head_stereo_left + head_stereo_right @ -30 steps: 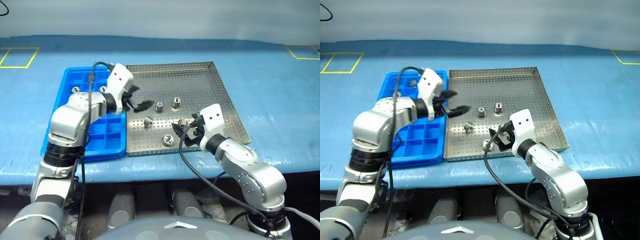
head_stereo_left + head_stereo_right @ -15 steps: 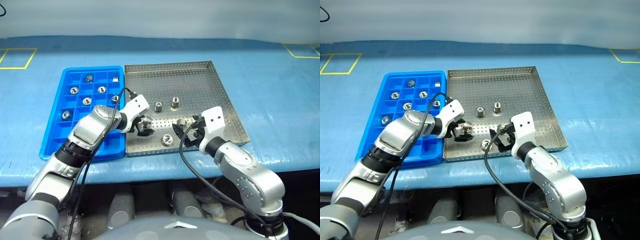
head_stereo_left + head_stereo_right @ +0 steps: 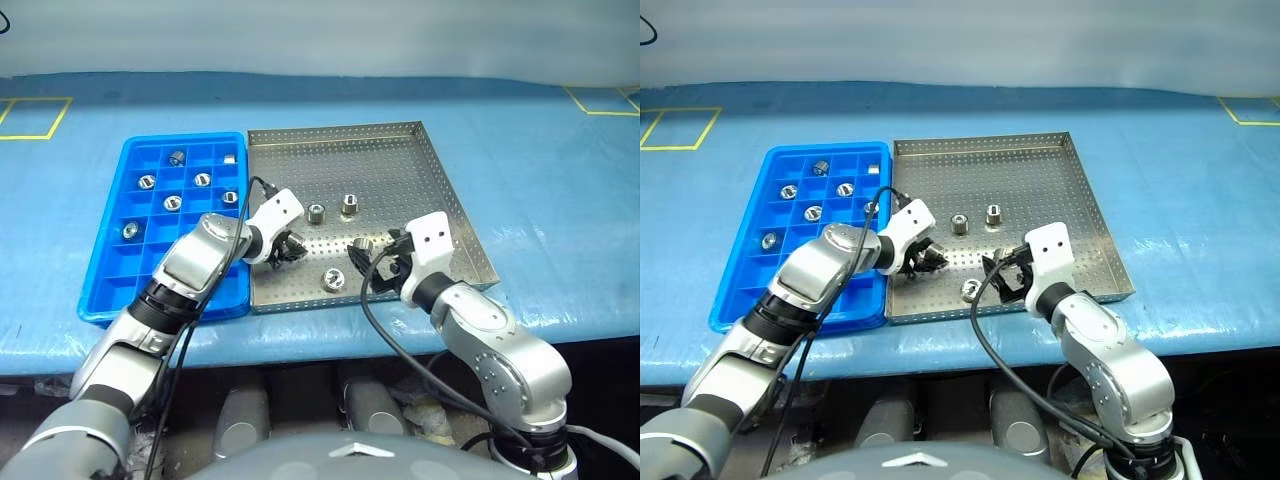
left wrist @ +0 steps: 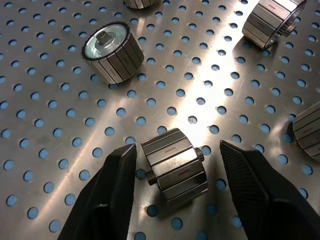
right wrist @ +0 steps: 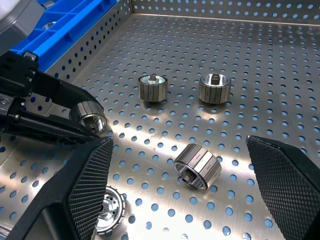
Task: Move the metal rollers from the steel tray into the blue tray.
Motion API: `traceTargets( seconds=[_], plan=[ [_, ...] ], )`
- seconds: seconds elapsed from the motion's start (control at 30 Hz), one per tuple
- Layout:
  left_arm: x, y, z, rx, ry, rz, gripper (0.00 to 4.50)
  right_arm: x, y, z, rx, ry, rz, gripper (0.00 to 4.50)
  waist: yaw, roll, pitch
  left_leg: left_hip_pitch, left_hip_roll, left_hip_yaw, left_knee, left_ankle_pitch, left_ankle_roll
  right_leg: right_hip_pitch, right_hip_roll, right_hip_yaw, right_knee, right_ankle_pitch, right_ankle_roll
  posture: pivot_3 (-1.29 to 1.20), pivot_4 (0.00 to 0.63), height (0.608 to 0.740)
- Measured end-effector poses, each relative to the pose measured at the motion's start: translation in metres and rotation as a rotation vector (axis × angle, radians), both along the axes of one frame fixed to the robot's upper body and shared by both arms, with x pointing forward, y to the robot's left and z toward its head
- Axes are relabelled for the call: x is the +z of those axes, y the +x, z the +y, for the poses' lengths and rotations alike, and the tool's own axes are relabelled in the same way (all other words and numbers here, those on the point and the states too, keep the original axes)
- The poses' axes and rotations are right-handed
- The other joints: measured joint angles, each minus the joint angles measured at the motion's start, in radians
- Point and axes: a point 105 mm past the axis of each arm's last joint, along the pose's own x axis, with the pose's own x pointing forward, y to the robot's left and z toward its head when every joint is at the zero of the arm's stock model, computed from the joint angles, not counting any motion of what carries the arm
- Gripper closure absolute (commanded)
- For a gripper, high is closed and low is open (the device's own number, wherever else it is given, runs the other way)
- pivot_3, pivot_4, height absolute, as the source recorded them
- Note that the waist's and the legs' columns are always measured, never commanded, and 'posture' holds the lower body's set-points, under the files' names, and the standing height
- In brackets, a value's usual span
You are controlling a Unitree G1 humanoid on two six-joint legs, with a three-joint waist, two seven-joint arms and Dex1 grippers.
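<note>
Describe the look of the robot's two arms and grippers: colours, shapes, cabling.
Both arms are rounded silver-grey segments joined by black rings, each ending in a white boxy wrist block. A black cable loops along each arm. The left gripper and right gripper each have two black fingers; the right gripper's pads are finely cross-hatched.

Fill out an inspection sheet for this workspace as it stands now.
Surface: blue table cover, yellow tape squares near its far corners.
Job's things: steel tray holds five metal rollers, one lying on its side between the left fingers; blue tray beside it holds several rollers in separate compartments.
Clutter: nothing seen.
Grippers: left gripper low over the steel tray, fingers straddling that roller, a gap on one side; right gripper wide open above another roller, empty.
Cables: black cable looping off the right wrist; another at the left wrist.
Surroundings: pale wall or sheet behind the table, dark floor area in front below it.
</note>
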Motion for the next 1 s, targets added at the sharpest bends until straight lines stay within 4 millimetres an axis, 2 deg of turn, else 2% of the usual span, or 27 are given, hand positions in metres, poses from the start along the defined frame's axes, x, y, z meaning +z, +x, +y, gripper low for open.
traceTargets(
  seconds=[0.03,0.13,0.2,0.33,0.4,0.53,0.7,0.87,1.0],
  plan=[
    [0.000,0.000,0.000,0.001,-0.003,0.001,3.18,0.000,0.000,0.000,-0.002,0.000,-0.001,0.00,0.000,0.000,0.000,0.000,0.000,0.000,0.000,0.000,0.000,0.000,0.000,0.000,0.000,0.000,0.000,-0.02,0.150,0.740],
    [0.007,0.003,0.001,0.025,-0.044,-0.002,3.20,0.000,0.000,-0.001,-0.003,0.001,-0.001,0.00,0.001,0.000,0.000,-0.001,0.000,0.000,0.000,0.000,0.000,0.000,0.000,0.000,0.000,0.000,0.000,-0.02,0.150,0.740],
    [0.019,0.009,0.002,0.064,-0.110,-0.024,3.20,0.000,0.000,-0.001,-0.004,0.001,-0.002,0.00,0.002,0.000,0.000,-0.001,0.000,0.000,0.000,0.000,0.000,0.000,0.000,0.000,0.000,0.000,0.000,-0.02,0.150,0.740],
    [0.062,0.022,0.013,0.172,-0.251,-0.159,3.20,0.001,0.000,0.000,-0.003,0.003,-0.002,0.00,0.002,0.000,0.000,-0.001,0.000,0.000,0.000,0.000,0.000,-0.001,0.000,0.000,-0.001,0.000,0.001,-0.01,0.150,0.740],
    [0.078,0.027,0.025,0.244,-0.279,-0.235,3.20,0.001,0.000,0.000,-0.001,0.004,-0.002,0.00,0.001,0.000,0.000,-0.001,0.000,0.000,0.000,0.000,0.000,0.000,0.000,0.000,-0.001,0.000,0.001,0.01,0.150,0.740],
    [0.096,0.027,0.068,0.457,-0.277,-0.408,3.20,0.000,0.001,0.005,0.015,0.009,0.001,0.00,0.001,0.000,0.000,0.000,0.000,0.000,-0.002,0.000,0.000,0.000,0.000,0.000,0.000,0.000,0.001,0.05,0.150,0.740],
    [0.079,0.004,0.117,0.669,-0.208,-0.469,3.20,-0.008,0.002,0.018,0.104,-0.032,0.012,0.00,0.018,0.000,0.000,0.000,0.000,0.000,-0.002,0.000,0.000,0.000,-0.001,0.000,-0.001,0.000,0.000,0.09,0.150,0.740],
    [0.055,-0.022,0.134,0.711,-0.168,-0.425,3.20,-0.004,0.000,0.037,0.229,-0.024,-0.043,0.00,0.046,-0.001,0.001,0.000,0.000,0.000,-0.002,0.000,0.000,0.000,-0.001,-0.001,-0.002,0.000,-0.001,0.13,0.150,0.740],
    [0.026,-0.045,0.147,0.753,-0.147,-0.353,3.20,0.002,-0.003,0.048,0.314,-0.005,-0.094,0.00,0.056,-0.001,0.001,0.000,0.000,0.000,-0.001,0.000,0.000,0.000,-0.001,-0.001,-0.002,-0.002,-0.004,0.14,0.150,0.740]
  ],
)
